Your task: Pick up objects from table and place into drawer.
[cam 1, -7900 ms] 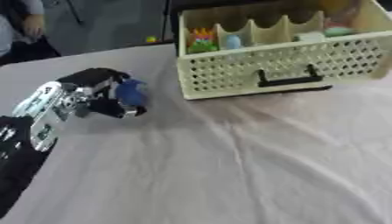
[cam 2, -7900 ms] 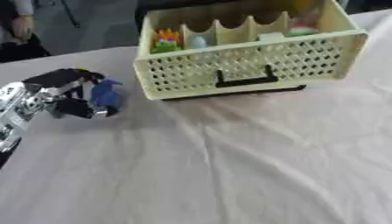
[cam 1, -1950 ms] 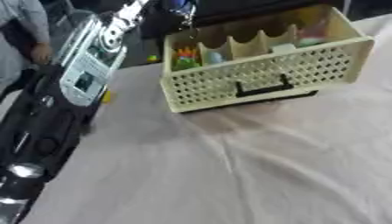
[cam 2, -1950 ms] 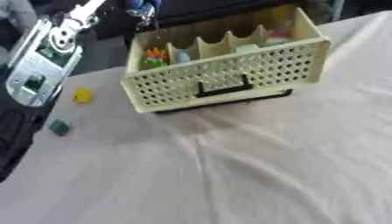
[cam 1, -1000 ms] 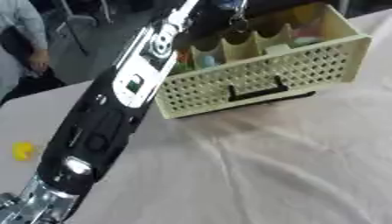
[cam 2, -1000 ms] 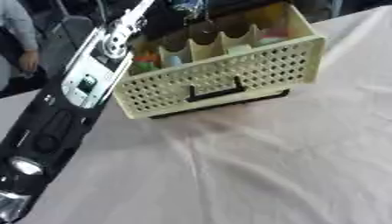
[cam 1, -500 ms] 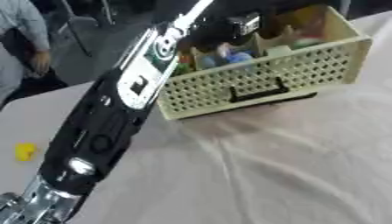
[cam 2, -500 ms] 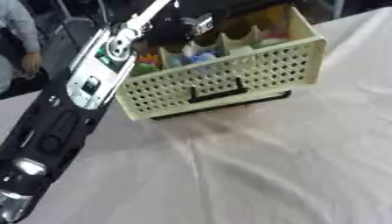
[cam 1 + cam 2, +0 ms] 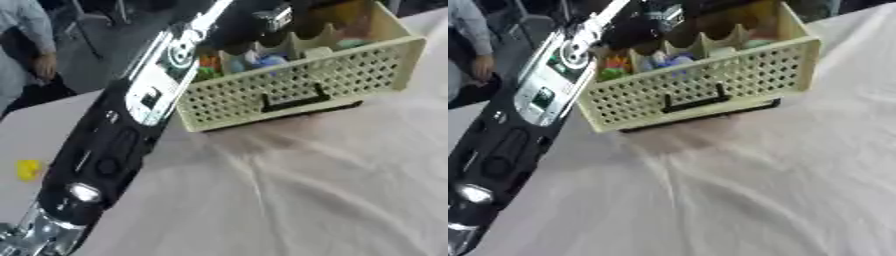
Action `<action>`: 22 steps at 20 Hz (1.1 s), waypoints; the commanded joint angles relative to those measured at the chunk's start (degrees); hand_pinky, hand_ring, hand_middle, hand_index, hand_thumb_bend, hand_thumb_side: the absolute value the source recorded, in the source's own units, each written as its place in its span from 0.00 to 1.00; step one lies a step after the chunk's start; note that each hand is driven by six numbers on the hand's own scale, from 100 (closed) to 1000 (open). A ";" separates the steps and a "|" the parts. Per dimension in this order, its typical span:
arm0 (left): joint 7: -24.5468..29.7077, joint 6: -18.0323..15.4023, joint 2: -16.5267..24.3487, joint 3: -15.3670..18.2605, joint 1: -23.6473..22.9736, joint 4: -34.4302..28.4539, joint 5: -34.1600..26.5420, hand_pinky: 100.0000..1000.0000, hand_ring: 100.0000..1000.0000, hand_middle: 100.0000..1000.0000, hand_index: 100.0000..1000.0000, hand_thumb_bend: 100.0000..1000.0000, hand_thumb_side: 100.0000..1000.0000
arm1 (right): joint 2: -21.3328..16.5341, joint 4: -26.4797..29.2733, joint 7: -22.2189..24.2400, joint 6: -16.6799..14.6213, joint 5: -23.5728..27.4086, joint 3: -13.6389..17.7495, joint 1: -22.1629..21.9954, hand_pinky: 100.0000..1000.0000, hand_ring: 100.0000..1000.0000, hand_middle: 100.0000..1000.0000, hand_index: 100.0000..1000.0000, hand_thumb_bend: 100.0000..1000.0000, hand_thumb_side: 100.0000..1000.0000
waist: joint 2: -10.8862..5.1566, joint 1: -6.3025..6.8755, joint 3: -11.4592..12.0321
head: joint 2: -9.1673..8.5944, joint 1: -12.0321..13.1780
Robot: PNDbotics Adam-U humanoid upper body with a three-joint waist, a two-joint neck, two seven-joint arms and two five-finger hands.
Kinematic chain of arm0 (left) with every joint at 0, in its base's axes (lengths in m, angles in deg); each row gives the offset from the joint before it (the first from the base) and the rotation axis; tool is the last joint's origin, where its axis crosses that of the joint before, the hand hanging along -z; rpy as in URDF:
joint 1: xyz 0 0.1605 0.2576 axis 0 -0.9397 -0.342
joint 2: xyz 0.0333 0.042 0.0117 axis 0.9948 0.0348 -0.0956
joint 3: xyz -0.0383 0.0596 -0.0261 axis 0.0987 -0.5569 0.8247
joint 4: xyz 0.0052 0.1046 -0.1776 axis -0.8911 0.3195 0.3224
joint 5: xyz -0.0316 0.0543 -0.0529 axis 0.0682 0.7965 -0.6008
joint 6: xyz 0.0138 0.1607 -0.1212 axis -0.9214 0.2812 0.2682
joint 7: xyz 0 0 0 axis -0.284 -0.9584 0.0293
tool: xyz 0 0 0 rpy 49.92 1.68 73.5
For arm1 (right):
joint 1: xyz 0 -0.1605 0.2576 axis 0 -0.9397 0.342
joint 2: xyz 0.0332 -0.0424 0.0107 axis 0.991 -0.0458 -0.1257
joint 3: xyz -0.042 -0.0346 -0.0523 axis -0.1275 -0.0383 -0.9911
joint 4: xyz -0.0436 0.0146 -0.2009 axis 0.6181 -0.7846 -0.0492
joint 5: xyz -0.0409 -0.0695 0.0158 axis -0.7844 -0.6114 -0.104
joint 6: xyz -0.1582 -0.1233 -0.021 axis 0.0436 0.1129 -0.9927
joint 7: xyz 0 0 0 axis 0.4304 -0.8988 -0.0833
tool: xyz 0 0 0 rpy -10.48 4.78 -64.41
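Across the wrinkled pale cloth-covered table (image 9: pixel 332 190), the biggest thing in view is the robot's black-and-silver left arm (image 9: pixel 131 130), stretched diagonally from the lower left corner up over the cream perforated plastic drawer basket with a black handle (image 9: pixel 302 87). The left hand (image 9: pixel 276 15) sits above the drawer's back compartments; it's blurred and partly cut off by the frame edge, so can't tell whether its fingers are spread or closed on anything. Right hand isn't visible in either view. Drawer has divider slots toward the back, already holding stuff: an orange-and-green item (image 9: pixel 612 66) in the leftmost slot, a blue rounded object (image 9: pixel 267 61) in a slot just right of it, and something pale green (image 9: pixel 756 43) further right. The blue object lies under the hand, apparently in the drawer, not gripped as far as I can see. So I'd judge the current placement as essentially done, pending hand withdrawal. Still left: a small yellow object (image 9: pixel 28 170) on the table near the left edge, well apart from the drawer. Nothing else loose shows on the cloth.
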 commanded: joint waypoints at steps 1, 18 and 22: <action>-7.65 1.07 5.49 2.94 -1.15 -8.62 -3.42 0.45 0.72 0.90 0.92 0.25 0.93 | -2.49 0.87 0.69 0.11 -0.22 0.30 0.03 0.44 0.42 0.38 0.65 0.07 0.48 | -2.04 -1.27 0.88 | 1.28 -1.24; -42.30 -4.76 18.85 17.13 -23.17 -34.23 -32.09 0.42 0.62 0.82 0.85 0.13 0.86 | -10.79 0.87 15.15 3.48 -6.70 -0.16 -4.66 0.44 0.42 0.38 0.65 0.08 0.57 | -4.47 -7.47 10.09 | 4.47 -8.80; -46.60 -10.53 17.17 18.15 -28.41 -34.23 -30.93 0.41 0.61 0.80 0.84 0.17 0.85 | -12.14 0.87 18.61 3.43 -7.25 -0.07 -5.20 0.44 0.41 0.37 0.66 0.06 0.58 | -4.46 -9.13 11.38 | 3.62 -9.66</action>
